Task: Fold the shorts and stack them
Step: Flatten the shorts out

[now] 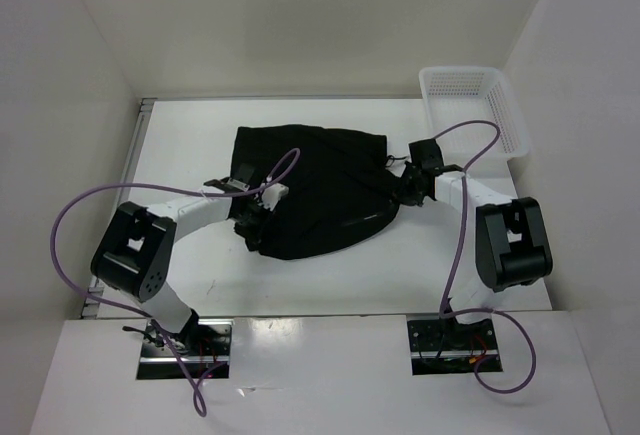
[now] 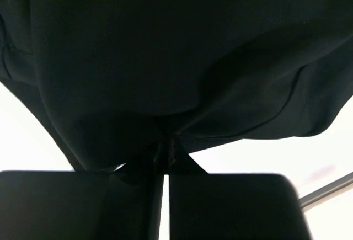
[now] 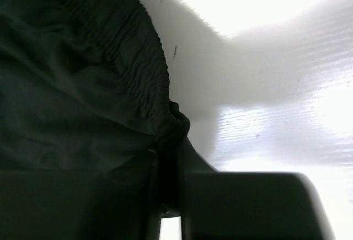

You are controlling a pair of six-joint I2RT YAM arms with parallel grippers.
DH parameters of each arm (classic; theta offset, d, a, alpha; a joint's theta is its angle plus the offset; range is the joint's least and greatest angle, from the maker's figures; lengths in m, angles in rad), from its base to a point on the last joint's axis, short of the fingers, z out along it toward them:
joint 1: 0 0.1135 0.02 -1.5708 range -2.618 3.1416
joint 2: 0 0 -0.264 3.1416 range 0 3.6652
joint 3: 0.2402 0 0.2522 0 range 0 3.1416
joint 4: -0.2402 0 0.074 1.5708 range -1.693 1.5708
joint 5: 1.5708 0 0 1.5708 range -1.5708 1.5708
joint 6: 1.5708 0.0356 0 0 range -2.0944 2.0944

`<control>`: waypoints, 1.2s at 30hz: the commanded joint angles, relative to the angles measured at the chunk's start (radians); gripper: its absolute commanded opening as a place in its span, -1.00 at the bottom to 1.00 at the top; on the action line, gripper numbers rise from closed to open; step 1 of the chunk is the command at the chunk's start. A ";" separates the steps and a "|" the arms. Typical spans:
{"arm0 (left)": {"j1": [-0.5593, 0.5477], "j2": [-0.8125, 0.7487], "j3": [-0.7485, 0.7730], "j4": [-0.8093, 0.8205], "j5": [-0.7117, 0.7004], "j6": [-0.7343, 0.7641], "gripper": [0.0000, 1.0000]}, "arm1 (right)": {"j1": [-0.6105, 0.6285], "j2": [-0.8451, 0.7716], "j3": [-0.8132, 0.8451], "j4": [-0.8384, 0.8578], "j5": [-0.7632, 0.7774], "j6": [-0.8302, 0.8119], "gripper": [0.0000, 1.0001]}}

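The black shorts [image 1: 320, 190] lie spread in the middle of the white table, bunched between my two grippers. My left gripper [image 1: 252, 217] is shut on the fabric at the shorts' near-left edge; in the left wrist view the cloth [image 2: 165, 58] hangs from the pinch at the gripper [image 2: 165, 154] and fills the upper frame. My right gripper [image 1: 405, 191] is shut on the shorts' right edge; in the right wrist view the gathered elastic waistband [image 3: 146, 80] is pinched at the gripper [image 3: 170, 140]. No white logo shows.
A white mesh basket [image 1: 472, 107] stands at the back right of the table. White walls close in the table [image 1: 200, 275] on the left, back and right. Purple cables loop off both arms.
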 commanded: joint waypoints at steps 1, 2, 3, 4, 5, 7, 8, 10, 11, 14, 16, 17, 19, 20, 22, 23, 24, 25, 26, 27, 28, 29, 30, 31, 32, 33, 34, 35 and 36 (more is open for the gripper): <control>-0.007 -0.006 0.024 0.031 0.010 0.006 -0.94 | 0.000 -0.033 0.039 0.028 -0.016 0.008 -0.97; 0.034 -0.032 0.037 0.010 -0.001 0.006 -0.98 | 0.000 -0.062 0.050 0.012 -0.007 0.008 -1.00; 0.055 -0.044 0.047 -0.010 -0.001 0.006 -0.98 | 0.000 -0.075 0.062 -0.008 -0.007 -0.004 -1.00; 0.080 -0.056 0.057 -0.033 -0.001 0.006 -1.00 | 0.000 -0.089 0.085 -0.027 -0.007 -0.004 -1.00; 0.129 -0.087 0.057 -0.077 0.008 0.006 -1.00 | 0.009 -0.117 0.096 -0.073 -0.007 -0.004 -1.00; 0.170 -0.121 0.071 -0.117 0.008 0.006 -1.00 | 0.032 -0.140 0.129 -0.119 -0.007 -0.004 -1.00; 0.189 -0.153 0.071 -0.152 0.008 0.006 -1.00 | 0.046 -0.151 0.143 -0.164 -0.007 -0.004 -0.96; 0.229 -0.190 0.071 -0.164 -0.003 0.006 -1.00 | 0.105 -0.140 0.203 -0.198 -0.007 0.014 -0.72; 0.250 -0.190 0.058 -0.174 -0.012 0.006 -1.00 | 0.130 -0.104 0.227 -0.209 -0.007 0.015 -0.35; 0.263 -0.190 0.046 -0.165 -0.001 0.006 -1.00 | 0.199 -0.021 0.326 -0.178 -0.054 0.027 -0.04; 0.287 -0.170 0.046 -0.141 0.011 0.006 -0.98 | 0.199 0.067 0.388 -0.100 -0.100 0.051 -0.01; 0.296 -0.156 0.055 -0.141 0.011 0.006 -0.98 | 0.199 0.094 0.410 -0.075 -0.114 0.051 0.02; 0.336 -0.142 0.067 -0.116 0.022 0.006 -0.98 | 0.199 0.177 0.490 -0.060 -0.114 0.030 0.09; 0.351 -0.130 0.067 -0.116 0.022 0.006 -0.98 | 0.199 0.202 0.519 -0.060 -0.114 0.015 0.12; 0.391 -0.118 0.078 -0.105 0.031 0.006 -0.98 | 0.199 0.248 0.594 -0.103 -0.137 -0.045 0.16; 0.392 -0.107 0.087 -0.105 0.031 0.006 -0.98 | 0.199 0.248 0.594 -0.118 -0.137 -0.062 0.16; 0.392 -0.107 0.087 -0.105 0.031 0.006 -0.98 | 0.199 0.236 0.581 -0.129 -0.122 -0.077 0.16; 0.392 -0.107 0.087 -0.105 0.031 0.006 -0.98 | 0.199 0.184 0.550 -0.129 -0.111 -0.088 0.16; 0.392 -0.107 0.078 -0.105 0.031 0.006 -0.98 | 0.184 0.147 0.466 -0.118 -0.102 -0.097 0.16; 0.392 -0.107 0.078 -0.105 0.040 0.006 -0.98 | 0.160 0.106 0.415 -0.106 -0.091 -0.097 0.21; 0.392 -0.107 0.078 -0.096 0.040 0.006 -0.98 | 0.146 0.022 0.365 -0.080 -0.091 -0.097 0.21; 0.392 -0.107 0.068 -0.096 0.040 0.006 -0.98 | 0.135 -0.017 0.270 -0.069 -0.091 -0.097 0.24; 0.401 -0.098 0.067 -0.096 0.030 0.006 -0.98 | 0.126 -0.046 0.227 -0.060 -0.068 -0.107 0.24; 0.401 -0.098 0.057 -0.096 0.030 0.006 -0.98 | 0.126 -0.083 0.190 -0.048 -0.068 -0.117 0.22; 0.401 -0.098 0.057 -0.096 0.030 0.006 -0.98 | 0.126 -0.083 0.132 -0.048 -0.059 -0.126 0.13; 0.401 -0.098 0.057 -0.096 0.030 0.006 -0.96 | 0.126 -0.083 0.111 -0.048 -0.059 -0.136 0.03; 0.401 -0.089 0.057 -0.096 0.040 0.006 -0.95 | 0.126 -0.071 0.094 -0.038 -0.070 -0.136 -0.17; 0.401 -0.089 0.057 -0.096 0.040 0.006 -0.95 | 0.126 -0.042 0.068 -0.026 -0.070 -0.146 -0.27; 0.401 -0.089 0.057 -0.096 0.049 0.006 -0.95 | 0.126 -0.024 0.068 -0.026 -0.070 -0.147 -0.31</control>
